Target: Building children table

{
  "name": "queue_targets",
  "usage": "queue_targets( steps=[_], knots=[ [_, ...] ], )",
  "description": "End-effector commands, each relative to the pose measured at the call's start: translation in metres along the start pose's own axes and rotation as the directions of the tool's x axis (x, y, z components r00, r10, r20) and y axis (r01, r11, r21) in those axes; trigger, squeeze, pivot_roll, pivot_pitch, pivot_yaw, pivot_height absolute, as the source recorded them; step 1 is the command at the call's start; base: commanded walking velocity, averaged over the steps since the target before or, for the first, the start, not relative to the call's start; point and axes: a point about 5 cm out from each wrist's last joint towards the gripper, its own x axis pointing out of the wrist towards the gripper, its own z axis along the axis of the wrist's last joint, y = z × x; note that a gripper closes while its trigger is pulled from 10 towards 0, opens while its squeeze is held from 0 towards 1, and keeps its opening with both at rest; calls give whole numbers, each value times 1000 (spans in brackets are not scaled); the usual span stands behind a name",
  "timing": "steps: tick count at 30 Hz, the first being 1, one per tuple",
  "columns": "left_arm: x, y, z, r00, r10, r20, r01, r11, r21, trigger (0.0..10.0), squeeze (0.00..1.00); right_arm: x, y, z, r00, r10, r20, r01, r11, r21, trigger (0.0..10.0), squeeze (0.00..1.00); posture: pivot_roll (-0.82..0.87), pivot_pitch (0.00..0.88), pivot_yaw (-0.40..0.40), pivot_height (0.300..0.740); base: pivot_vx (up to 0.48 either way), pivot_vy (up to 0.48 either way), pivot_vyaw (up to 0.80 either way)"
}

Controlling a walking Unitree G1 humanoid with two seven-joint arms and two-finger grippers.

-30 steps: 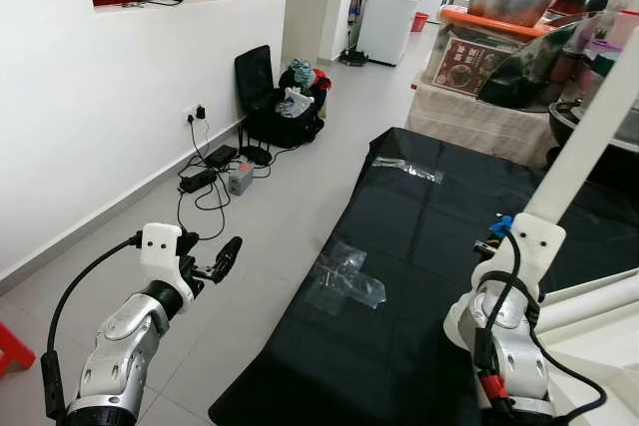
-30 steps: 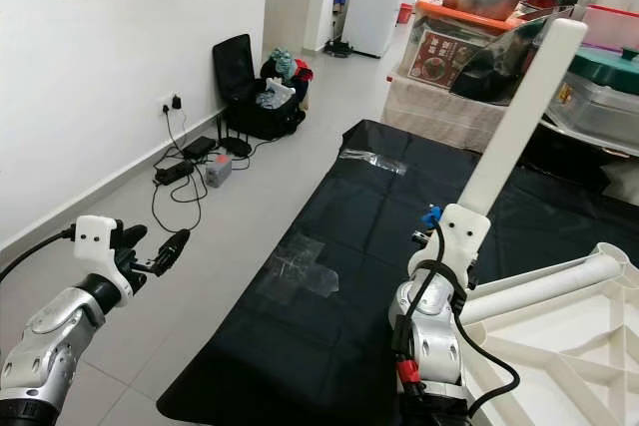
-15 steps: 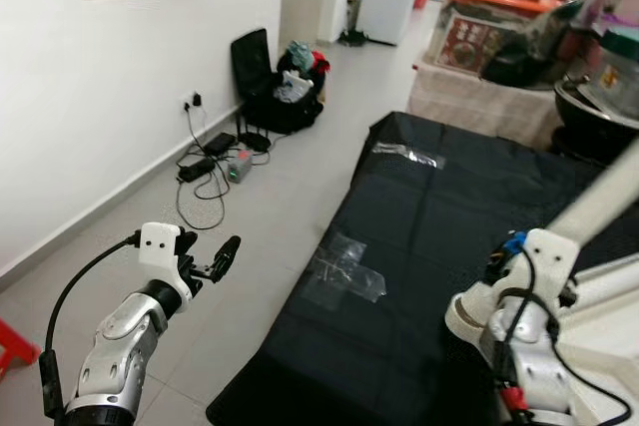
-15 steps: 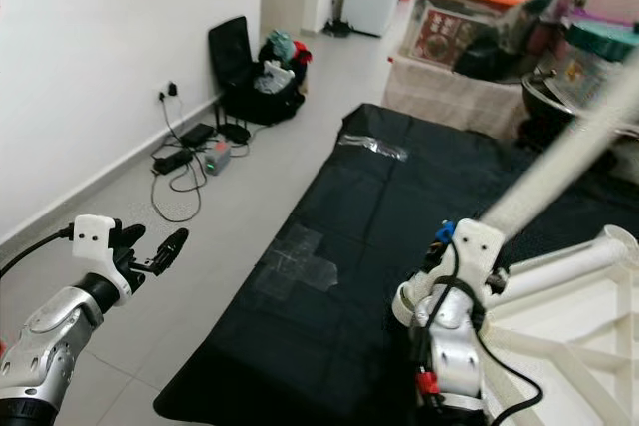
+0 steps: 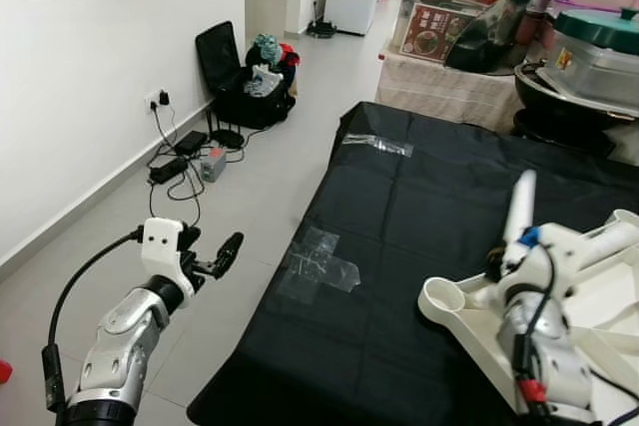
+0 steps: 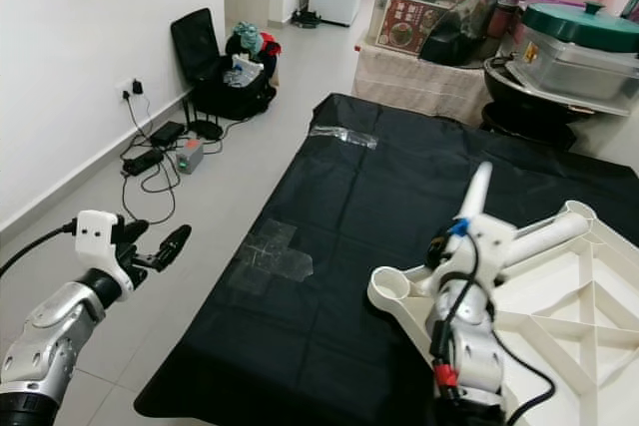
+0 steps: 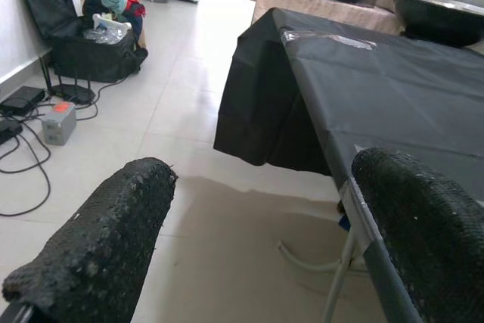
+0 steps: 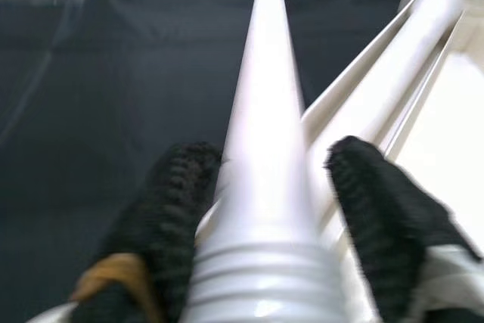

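Note:
My right gripper (image 8: 265, 187) is shut on a white table leg (image 5: 520, 209), one finger on each side of its threaded thick end. The leg's thin tip points up and away over the black cloth. Just below it lies the upturned white table top (image 6: 589, 296), with an open round corner socket (image 5: 439, 298) beside the gripper. Another white leg (image 5: 611, 240) lies along the top's far edge. My left gripper (image 5: 215, 256) hangs open over the floor, left of the cloth-covered table, with nothing between its fingers (image 7: 98, 247).
A black cloth (image 5: 419, 197) covers the work table, with patches of clear tape (image 5: 318, 264) on it. An open black bag (image 5: 240, 87) and cables (image 5: 185, 152) lie by the left wall. Pots and boxes (image 5: 589, 57) crowd the back right.
The right gripper has tilted the white leg down from steeply raised to low over the table top's corner socket. The camera has shifted. The left arm has stayed in place.

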Motion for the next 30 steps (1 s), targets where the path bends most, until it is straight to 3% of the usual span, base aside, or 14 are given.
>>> queue_targets(
  steps=[1, 5, 7, 17, 23, 26, 28, 29, 30],
  knots=[
    [0, 6, 0, 1000, 2, -13, -2, 1000, 21, 10000, 0, 0, 3, 5, 999, 45, 31, -45, 999, -7, 0, 0, 93, 0, -97, 740, 0, 0, 0],
    [3, 10, 6, 1000, 16, 3, -17, 999, 36, 10000, 0, 0, 13, 37, 970, 133, 202, -130, 991, -25, 0, 0, 90, 0, -94, 740, 0, 0, 0],
    [3, 9, 6, 1000, 16, 4, -17, 999, 36, 10000, 0, 0, 15, 41, 965, 142, 221, -138, 990, -34, 0, 0, 90, 0, -94, 740, 0, 0, 0],
    [1, 7, 3, 1000, 18, 5, -18, 1000, 25, 10000, 0, 1, 20, 20, 985, 148, 85, -141, 986, -84, 0, 0, 94, 0, -99, 740, 0, 0, 0],
    [1, 8, 2, 1000, 23, 5, -23, 999, 25, 10000, 0, -3, 33, 32, 952, 247, 179, -219, 962, -165, 0, 0, 95, 0, -104, 740, 0, 0, 0],
    [1, 12, 5, 999, 44, 19, -44, 998, 33, 10000, 0, -6, 43, 47, 907, 326, 266, -267, 934, -236, 0, 0, 94, 0, -104, 740, 0, 0, 0],
    [1, 14, 6, 998, 54, 22, -54, 998, 35, 10000, 0, -6, 46, 45, 911, 324, 256, -265, 934, -239, 0, 0, 94, 0, -105, 740, 0, 0, 0],
    [1, 18, 8, 998, 65, 25, -66, 997, 42, 10000, 0, -7, 48, 38, 924, 311, 223, -260, 938, -231, 3608, 0, 95, 0, -105, 740, 0, 0, 0],
    [1, 18, 8, 998, 65, 25, -66, 997, 42, 10000, 0, -7, 48, 38, 924, 311, 223, -260, 938, -231, 3608, 0, 95, 0, -105, 740, 0, 0, 0]
  ],
)
